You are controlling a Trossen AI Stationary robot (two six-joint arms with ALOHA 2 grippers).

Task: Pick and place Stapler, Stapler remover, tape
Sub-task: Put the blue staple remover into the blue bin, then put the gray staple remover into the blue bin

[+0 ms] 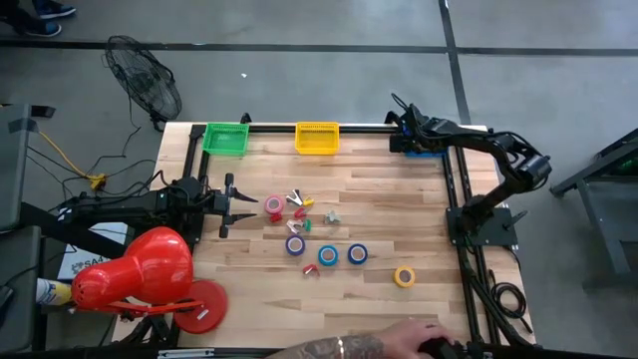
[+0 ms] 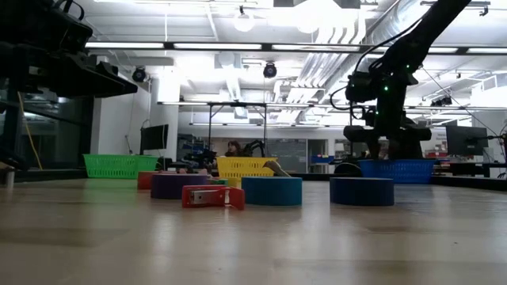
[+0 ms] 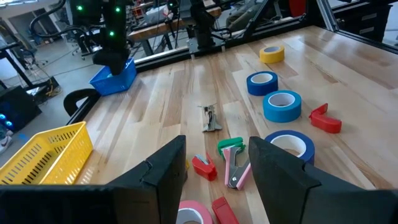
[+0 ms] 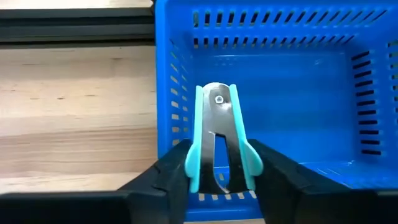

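Yellow tape roll (image 1: 404, 276) nearest the front edge, blue rolls (image 1: 342, 255) mid-table, left gripper (image 1: 239, 204) spread open and empty beside the pink roll (image 1: 274, 206), right gripper (image 4: 216, 177) clamping a teal staple remover (image 4: 217, 134) over the far blue basket (image 4: 292, 62).

Clutter's bunched mid-table, edges are pretty open

Rolls of tape (image 1: 328, 255) and small staple removers (image 3: 233, 163) crowd the centre just ahead of the left gripper (image 1: 231, 204), so any path there is tight. A yellow roll (image 1: 404, 276) sits apart. Bare wood runs between that cluster and the green basket (image 1: 226, 138) and yellow basket (image 1: 317, 138). The right gripper (image 4: 217, 177) sits over the blue basket (image 4: 298, 74), walls all round it.
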